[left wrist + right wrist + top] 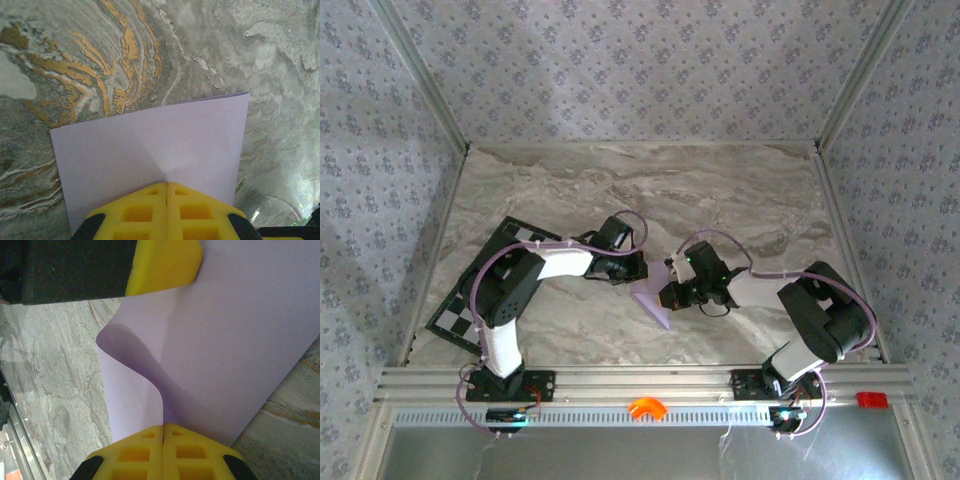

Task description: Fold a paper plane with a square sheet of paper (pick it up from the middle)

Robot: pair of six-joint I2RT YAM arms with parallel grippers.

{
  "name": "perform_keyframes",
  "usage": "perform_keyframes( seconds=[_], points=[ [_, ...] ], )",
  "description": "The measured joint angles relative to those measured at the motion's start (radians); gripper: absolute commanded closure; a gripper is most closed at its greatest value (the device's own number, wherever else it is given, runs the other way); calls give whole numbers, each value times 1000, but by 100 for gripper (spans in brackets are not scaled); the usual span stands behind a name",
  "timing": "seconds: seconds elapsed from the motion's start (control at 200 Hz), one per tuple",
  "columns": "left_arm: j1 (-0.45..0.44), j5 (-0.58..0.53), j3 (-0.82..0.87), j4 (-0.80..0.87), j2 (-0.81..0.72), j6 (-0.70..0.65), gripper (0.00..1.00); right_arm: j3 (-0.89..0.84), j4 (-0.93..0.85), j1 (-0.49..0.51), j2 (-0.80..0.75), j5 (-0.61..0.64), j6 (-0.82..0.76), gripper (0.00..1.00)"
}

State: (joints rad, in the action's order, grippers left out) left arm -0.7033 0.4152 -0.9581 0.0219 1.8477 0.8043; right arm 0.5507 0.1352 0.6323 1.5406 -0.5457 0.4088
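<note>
Material thin, light, limp, easy to crease by accident. Clamped at near edge in closed left gripper [166, 186]: square sheet of paper [150, 150], spread flat ahead of its tips. Pinched also in right gripper [163, 429], shut on it; buckled in soft wave just ahead of those tips. Best held at edges, lightly; likely to tear under pull.

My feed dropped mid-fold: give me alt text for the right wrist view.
The right gripper, shut, pinches the lilac paper at its near edge, and the sheet buckles into a curl. The left gripper holds the far edge, with the marble table behind.
</note>
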Motion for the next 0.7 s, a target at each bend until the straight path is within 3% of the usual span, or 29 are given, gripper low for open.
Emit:
perform_keyframes(
  seconds=[0.7],
  points=[
    [-4,-8,-2,4,0,-11,99,0,-16,0,0,12,-10,100]
  ],
)
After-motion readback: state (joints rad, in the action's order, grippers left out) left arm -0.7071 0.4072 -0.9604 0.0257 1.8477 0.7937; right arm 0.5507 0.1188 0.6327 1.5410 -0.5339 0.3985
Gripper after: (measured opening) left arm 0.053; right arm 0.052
